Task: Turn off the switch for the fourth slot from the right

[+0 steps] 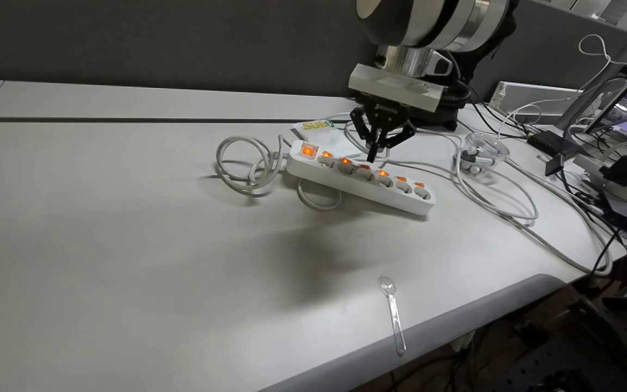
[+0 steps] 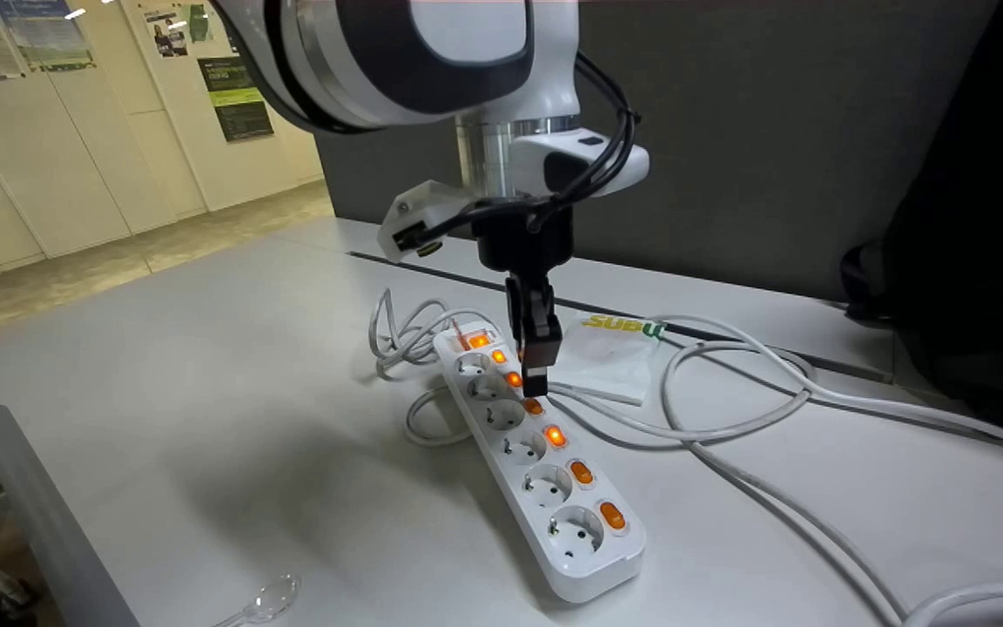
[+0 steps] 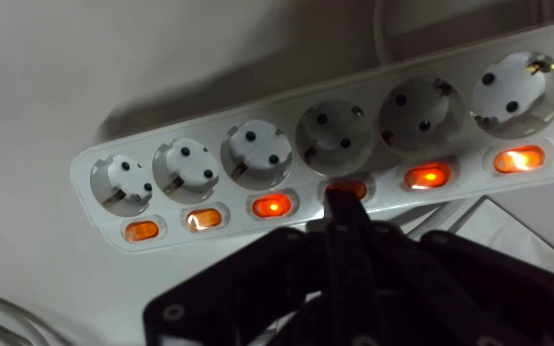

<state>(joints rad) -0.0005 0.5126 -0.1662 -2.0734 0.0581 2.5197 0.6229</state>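
A white power strip (image 1: 357, 182) lies on the table in both exterior views (image 2: 501, 466), with a row of round sockets and orange switches; it also fills the wrist view (image 3: 188, 129). The switch of the fourth slot from the right (image 2: 534, 406) looks dark, while the switches on both sides of it glow. It shows partly behind my fingertip in the wrist view (image 3: 356, 188). My gripper (image 1: 373, 152) points down, shut and empty, with its tip right at or just above this switch (image 1: 365, 166). I cannot tell whether they touch.
A lit main switch (image 1: 308, 150) sits at the cable end of the strip. Looped grey cables (image 1: 248, 169) and a Subway bag (image 2: 610, 357) lie beside it. A clear plastic spoon (image 1: 394, 316) lies near the table's front edge. A clear container (image 1: 482, 152) stands beyond the strip.
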